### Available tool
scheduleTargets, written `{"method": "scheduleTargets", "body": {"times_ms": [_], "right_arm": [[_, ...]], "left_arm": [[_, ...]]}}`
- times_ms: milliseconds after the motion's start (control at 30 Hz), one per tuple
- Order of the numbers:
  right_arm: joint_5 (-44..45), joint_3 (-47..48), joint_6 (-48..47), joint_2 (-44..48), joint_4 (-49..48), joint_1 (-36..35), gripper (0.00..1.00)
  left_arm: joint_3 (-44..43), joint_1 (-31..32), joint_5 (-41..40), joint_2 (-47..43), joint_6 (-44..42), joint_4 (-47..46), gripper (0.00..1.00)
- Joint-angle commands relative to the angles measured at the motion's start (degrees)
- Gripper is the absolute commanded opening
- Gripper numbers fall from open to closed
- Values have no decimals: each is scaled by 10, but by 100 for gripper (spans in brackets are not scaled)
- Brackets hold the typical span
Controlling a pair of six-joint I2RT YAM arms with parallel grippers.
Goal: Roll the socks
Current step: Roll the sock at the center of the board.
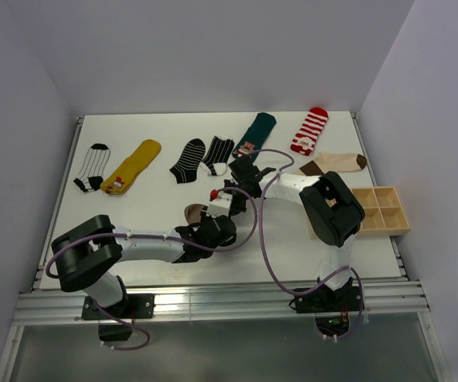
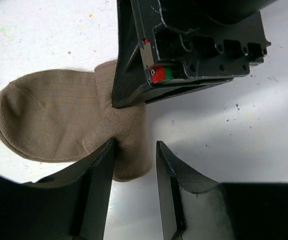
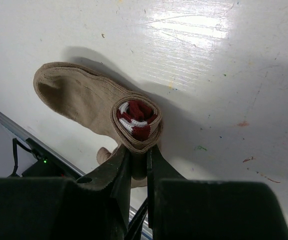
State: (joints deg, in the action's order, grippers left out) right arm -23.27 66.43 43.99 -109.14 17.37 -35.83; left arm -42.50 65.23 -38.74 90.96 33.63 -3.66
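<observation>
Jaws of my right gripper (image 3: 137, 150) clench the brown sock (image 3: 78, 97) at its rolled end. My left gripper (image 2: 135, 150) is released, the flat tail just ahead on the table (image 2: 234, 125). I'd pin that tail, then wind evenly.

Plain pale lilac-grey walls (image 1: 213, 48) fill the upper frame, enclosing a flat white table (image 1: 157, 231) on three sides. A silver metal rail (image 1: 213, 304) runs along its lower edge. Soft overhead light glares off the tabletop.
</observation>
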Motion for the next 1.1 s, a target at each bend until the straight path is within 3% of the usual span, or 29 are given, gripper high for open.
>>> {"method": "scheduleTargets", "body": {"times_ms": [0,433,700,767,933,1067], "right_arm": [[10,-3,-7,-19,29,-5,0],[-7,-3,-13,-20,30,-5,0],[-21,-1,-19,-20,35,-6,0],[-25,-2,-20,-20,33,-6,0],[-42,-21,-7,-12,-3,-5,1],[-55,-65,22,26,-90,1,13]], "left_arm": [[-18,-12,-10,11,-11,-21,45],[-22,-21,-45,54,14,5,50],[-33,-27,-26,81,15,1,45],[-32,-29,-15,91,23,6,39],[-18,-43,18,88,44,9,12],[6,-58,81,65,61,5,1]]}}
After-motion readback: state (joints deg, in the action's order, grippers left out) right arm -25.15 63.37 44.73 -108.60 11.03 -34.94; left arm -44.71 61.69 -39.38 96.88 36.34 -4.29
